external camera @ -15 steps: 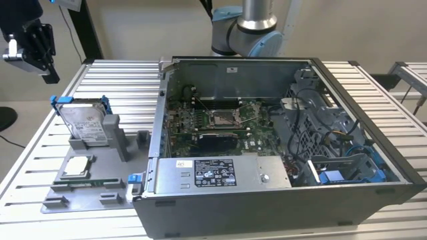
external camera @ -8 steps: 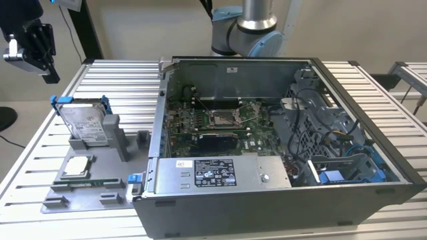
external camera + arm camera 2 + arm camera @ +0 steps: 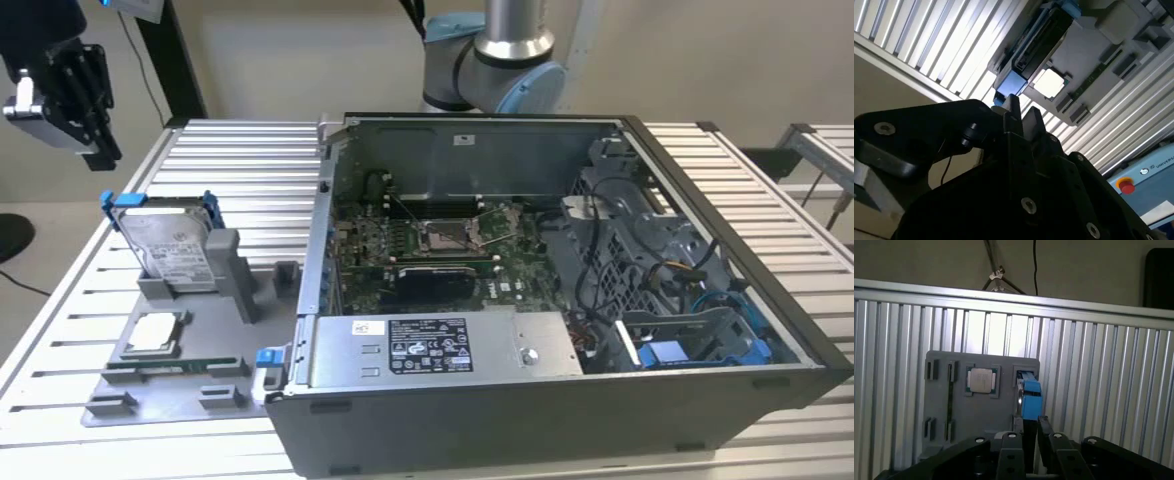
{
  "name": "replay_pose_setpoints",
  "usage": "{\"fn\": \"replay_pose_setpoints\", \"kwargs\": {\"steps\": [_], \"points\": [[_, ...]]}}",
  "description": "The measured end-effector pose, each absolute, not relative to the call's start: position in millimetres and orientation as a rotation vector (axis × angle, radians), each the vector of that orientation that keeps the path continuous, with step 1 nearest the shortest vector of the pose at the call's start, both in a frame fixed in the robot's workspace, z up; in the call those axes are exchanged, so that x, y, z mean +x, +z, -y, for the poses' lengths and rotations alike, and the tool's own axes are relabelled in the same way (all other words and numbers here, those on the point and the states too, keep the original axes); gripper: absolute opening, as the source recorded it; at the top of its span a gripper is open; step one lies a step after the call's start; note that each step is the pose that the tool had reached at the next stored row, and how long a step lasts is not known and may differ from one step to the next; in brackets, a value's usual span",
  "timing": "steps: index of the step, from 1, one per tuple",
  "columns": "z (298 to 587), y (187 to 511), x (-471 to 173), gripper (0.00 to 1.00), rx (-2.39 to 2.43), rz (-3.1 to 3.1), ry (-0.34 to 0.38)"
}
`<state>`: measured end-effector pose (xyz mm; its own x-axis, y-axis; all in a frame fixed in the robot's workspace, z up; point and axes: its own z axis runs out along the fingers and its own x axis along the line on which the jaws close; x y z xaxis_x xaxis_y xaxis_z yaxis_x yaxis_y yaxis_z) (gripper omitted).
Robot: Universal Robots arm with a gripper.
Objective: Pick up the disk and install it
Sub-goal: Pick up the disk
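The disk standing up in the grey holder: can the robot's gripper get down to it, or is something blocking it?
Probably yes. The disk stands upright with its top edge bare, and the gripper hangs above it, towards the exterior view's left, with only open air between them.

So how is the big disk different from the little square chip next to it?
The disk stands upright; the chip lies flat. The disk is bigger, with a blue frame; the chip has none. Both are silver, on the grey tray.
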<state>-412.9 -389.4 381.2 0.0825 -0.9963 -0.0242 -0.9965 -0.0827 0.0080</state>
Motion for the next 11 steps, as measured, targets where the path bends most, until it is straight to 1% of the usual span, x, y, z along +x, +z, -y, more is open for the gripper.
{"fn": "replay_pose_setpoints", "kwargs": {"steps": [11], "points": [[389.2,381.0,-412.9,1.00,-2.303,-2.120,0.036]]}}
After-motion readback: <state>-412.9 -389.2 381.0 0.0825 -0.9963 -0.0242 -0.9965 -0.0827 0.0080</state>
